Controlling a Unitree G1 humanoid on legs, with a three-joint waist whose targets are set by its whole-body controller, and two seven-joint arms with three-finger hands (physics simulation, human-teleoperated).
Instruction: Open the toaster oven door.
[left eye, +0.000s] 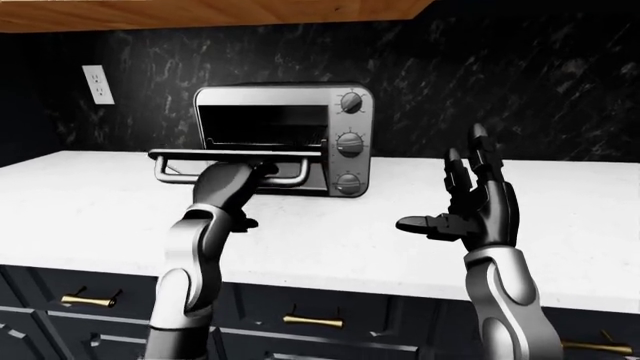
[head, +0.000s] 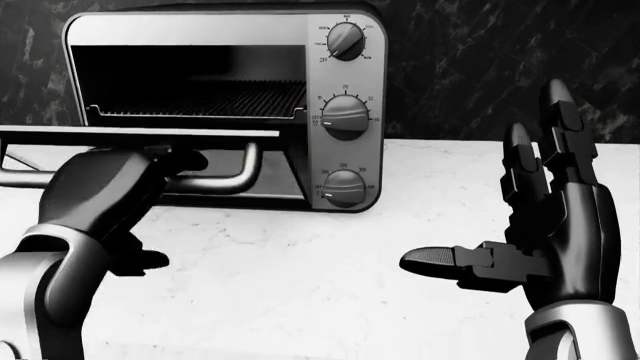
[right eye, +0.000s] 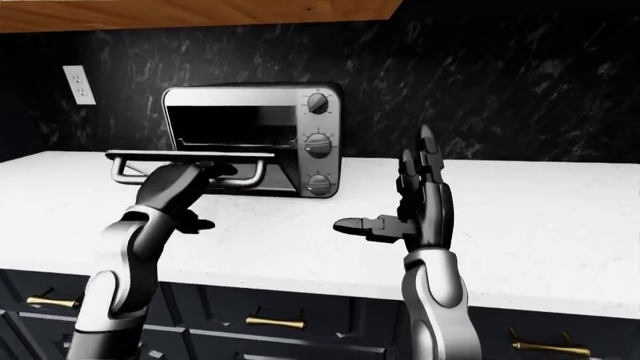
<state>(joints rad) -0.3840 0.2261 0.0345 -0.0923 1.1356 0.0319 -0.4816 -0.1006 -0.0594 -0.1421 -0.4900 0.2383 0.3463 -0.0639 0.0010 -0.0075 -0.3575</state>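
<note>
The silver toaster oven (head: 345, 45) stands on the white counter against the dark wall, with three knobs (head: 346, 116) down its right panel. Its door (head: 140, 135) hangs partway open, so the wire rack (head: 200, 97) inside shows. The tubular door handle (head: 225, 182) runs under the door's near edge. My left hand (head: 165, 169) is open, its fingers hooked over that handle, just below the door. To the right of the oven, above the counter, my right hand (head: 478, 191) is held up open with its fingers spread and holds nothing.
The white marble counter (left eye: 90, 187) stretches wide to both sides of the oven. A wall outlet (left eye: 98, 84) sits on the black backsplash at the left, under a wooden cabinet (left eye: 200, 11). Dark drawers with brass pulls (left eye: 312, 321) lie below the counter edge.
</note>
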